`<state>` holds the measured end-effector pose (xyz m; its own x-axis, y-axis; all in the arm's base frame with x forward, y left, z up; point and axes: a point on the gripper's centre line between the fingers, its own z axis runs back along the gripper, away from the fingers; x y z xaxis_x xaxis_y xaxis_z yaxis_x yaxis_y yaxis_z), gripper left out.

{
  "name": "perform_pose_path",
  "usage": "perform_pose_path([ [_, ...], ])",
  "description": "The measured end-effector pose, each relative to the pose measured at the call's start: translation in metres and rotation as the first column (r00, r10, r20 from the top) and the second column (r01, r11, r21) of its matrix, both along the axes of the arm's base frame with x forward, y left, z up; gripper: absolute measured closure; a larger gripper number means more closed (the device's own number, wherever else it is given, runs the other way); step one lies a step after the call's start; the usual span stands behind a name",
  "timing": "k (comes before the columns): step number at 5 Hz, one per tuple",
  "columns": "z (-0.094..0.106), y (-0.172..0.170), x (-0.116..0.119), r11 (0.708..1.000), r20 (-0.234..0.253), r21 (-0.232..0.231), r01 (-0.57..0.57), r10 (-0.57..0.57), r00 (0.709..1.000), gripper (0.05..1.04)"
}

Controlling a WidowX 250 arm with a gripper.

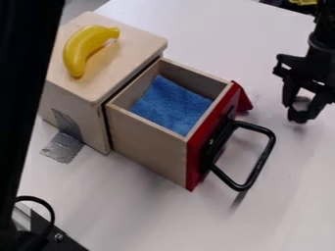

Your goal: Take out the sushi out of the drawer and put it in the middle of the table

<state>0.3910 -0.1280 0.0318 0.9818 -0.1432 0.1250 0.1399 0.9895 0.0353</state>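
Jaws, parted by the gripped sushi point(301, 103), hang over the surface point(291, 162), beside the open drawer point(147, 147) and its jutting handle point(267, 154).

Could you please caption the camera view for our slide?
Open drawer holding a blue cloth, a banana atop its cabinet, the gripper nearby.
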Motion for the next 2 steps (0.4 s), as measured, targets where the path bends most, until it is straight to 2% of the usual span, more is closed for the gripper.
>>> perform_pose_path([
  [1, -0.0005, 0.0022, -0.0017, 1.000, -0.009, 0.013, -0.004, 0.004, 1.000, 0.122],
  [2, 0.0038, 0.0046, -0.0094, 0.999, -0.066, 0.035, -0.007, 0.010, 0.998, 0.083],
])
